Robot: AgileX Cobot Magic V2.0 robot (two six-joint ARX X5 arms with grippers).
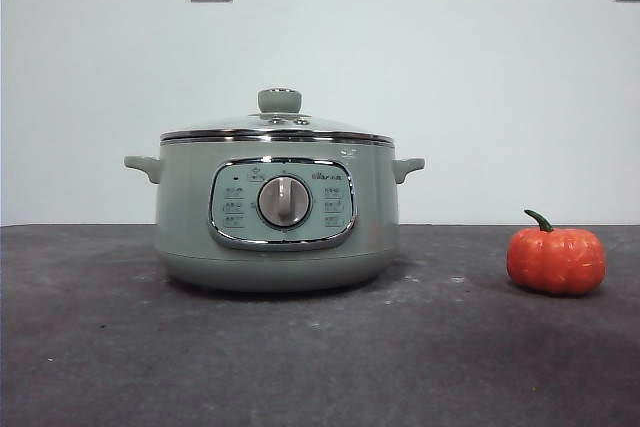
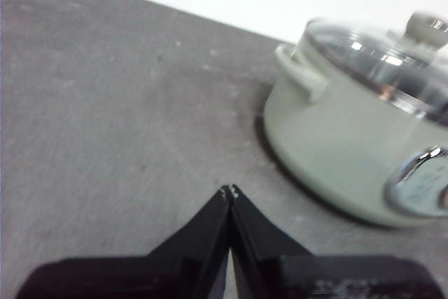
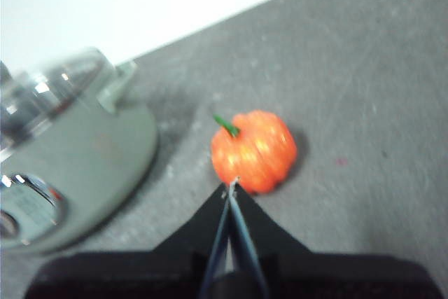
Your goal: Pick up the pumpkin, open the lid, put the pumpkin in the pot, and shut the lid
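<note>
**Pumpkin on the table, lid on the pot, both grippers closed and empty**

Pumpkin first: the small orange-red ribbed toy pumpkin (image 1: 556, 260) with its curved dark green stem sits upright on the dark grey table (image 1: 90, 347), well apart from the large pale sage-green electric cooking pot (image 1: 277, 212). The round glass lid (image 1: 277, 127) with chrome rim and sage-green knob rests closed on the pot.

The right gripper (image 3: 232, 185) has its two black jaws pressed together, holding nothing. The pumpkin (image 3: 254, 150) lies ahead, well away from the jaw tips; they do not touch it. The pot (image 3: 70, 166) stands off to one side.

The left gripper (image 2: 229, 190) also has its jaws together and empty, over bare table (image 2: 105, 117). The pot (image 2: 350, 145), lid (image 2: 381, 57) in place, stands ahead and to one side of the jaws, apart from them.
</note>
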